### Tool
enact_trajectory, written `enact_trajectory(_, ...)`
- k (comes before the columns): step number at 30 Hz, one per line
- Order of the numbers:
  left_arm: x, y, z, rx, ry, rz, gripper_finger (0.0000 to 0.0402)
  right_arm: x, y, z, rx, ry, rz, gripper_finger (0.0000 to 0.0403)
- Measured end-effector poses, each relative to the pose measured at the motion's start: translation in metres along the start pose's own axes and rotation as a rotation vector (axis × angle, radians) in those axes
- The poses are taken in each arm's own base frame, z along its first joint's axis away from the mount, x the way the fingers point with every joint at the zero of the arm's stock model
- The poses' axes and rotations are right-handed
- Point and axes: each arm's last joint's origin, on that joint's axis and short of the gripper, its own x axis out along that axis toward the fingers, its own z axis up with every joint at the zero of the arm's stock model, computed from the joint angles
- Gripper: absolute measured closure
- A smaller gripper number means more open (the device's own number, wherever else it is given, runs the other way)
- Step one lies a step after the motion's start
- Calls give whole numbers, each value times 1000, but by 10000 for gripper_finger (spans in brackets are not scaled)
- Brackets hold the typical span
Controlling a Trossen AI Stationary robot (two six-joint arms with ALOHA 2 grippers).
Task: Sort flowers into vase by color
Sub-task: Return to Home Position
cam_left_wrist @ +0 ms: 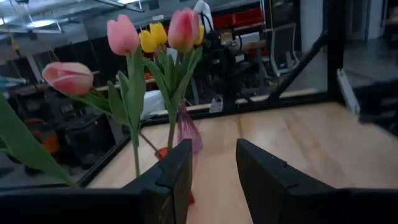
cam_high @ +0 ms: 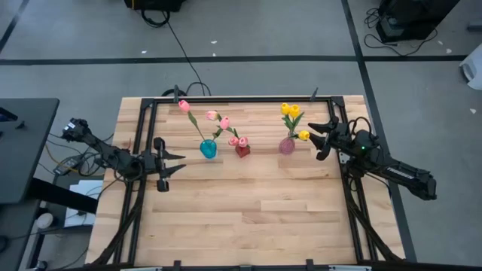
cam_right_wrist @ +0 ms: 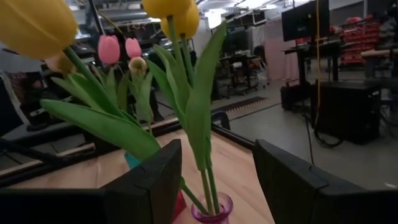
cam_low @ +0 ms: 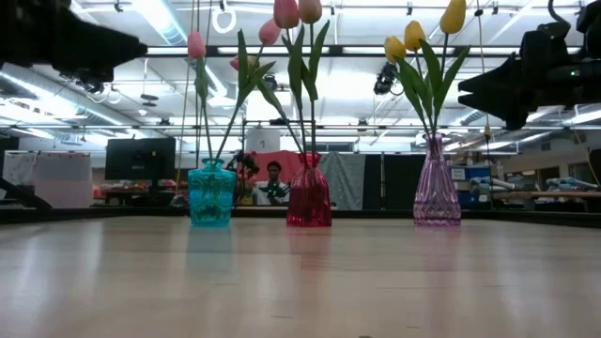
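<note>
Three small glass vases stand in a row mid-table: a teal vase (cam_high: 208, 148), a red vase (cam_high: 242, 149) and a pale purple vase (cam_high: 287, 145). Pink tulips (cam_high: 212, 115) stand with their stems in the teal and red vases. Three yellow tulips (cam_high: 294, 111) stand in the purple vase (cam_low: 437, 183). My left gripper (cam_high: 175, 162) is open and hovers left of the teal vase, fingers pointing at it (cam_left_wrist: 214, 152). My right gripper (cam_high: 320, 141) is open and hovers just right of the purple vase, close to one yellow bud (cam_high: 303, 135); the yellow stems (cam_right_wrist: 202, 124) stand beyond its fingers (cam_right_wrist: 217, 152).
A black frame (cam_high: 248, 98) runs along the table's far edge and down both sides. Bare wood (cam_high: 248, 211) lies on the near side of the vases. A person (cam_low: 273, 180) sits far off in the room behind the table.
</note>
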Motion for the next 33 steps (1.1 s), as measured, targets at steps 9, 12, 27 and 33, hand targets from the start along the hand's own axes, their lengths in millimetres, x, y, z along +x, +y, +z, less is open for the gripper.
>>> enact_trajectory(9, -6, -1, -22, 74, -87, -64, 271, 0, 0, -1, 40, 15, 4, 192)
enact_trajectory(12, -9, -2, -22, 63, -107, -152, 271, 0, 0, -2, 75, 18, 3, 192)
enact_trajectory(27, -9, -4, -24, 66, -102, -191, 271, 0, 0, -2, 78, 28, 8, 192)
enact_trajectory(33, -9, -4, -24, 66, -102, -190, 271, 0, 0, -2, 78, 28, 8, 192)
